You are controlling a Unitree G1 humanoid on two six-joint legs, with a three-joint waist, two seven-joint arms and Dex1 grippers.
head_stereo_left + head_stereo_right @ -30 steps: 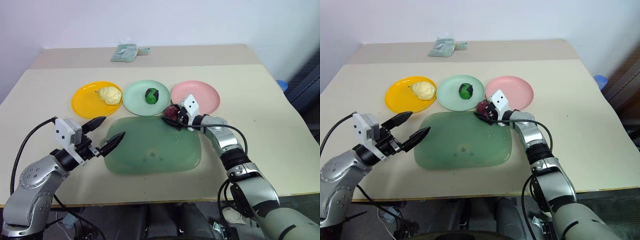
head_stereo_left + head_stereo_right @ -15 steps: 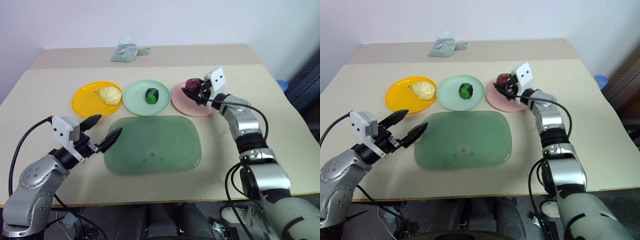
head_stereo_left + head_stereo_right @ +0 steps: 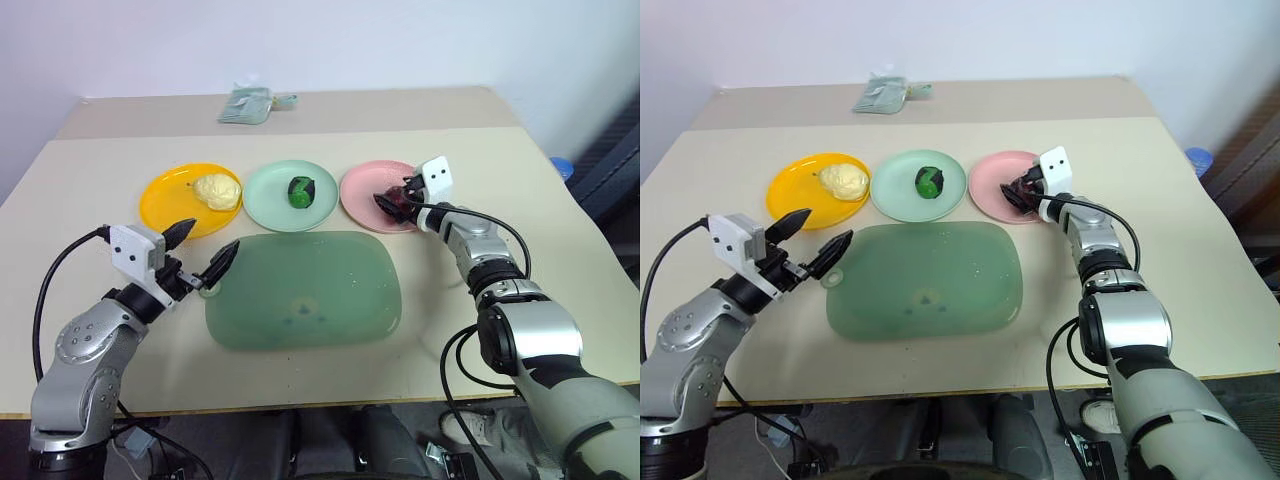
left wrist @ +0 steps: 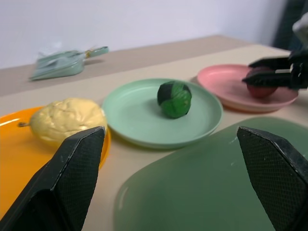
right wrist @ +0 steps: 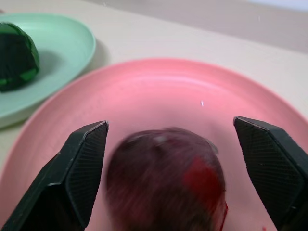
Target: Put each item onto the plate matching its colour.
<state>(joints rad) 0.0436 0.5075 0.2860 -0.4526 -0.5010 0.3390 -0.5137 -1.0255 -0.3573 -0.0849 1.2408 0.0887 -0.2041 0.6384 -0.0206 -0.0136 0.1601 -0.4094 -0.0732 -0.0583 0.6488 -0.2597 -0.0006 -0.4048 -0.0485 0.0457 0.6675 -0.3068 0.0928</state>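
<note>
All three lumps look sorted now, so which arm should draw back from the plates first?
The right. Its claw stands open around the dark red lump on the pink plate, so backing off is its natural next move, I'd guess. The left claw hangs open by the green tray, holding nothing.

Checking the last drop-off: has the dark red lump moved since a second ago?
Yes. The red lump went from the green tray's far right corner up and away onto the pink plate, between the right gripper's open fingers.
</note>
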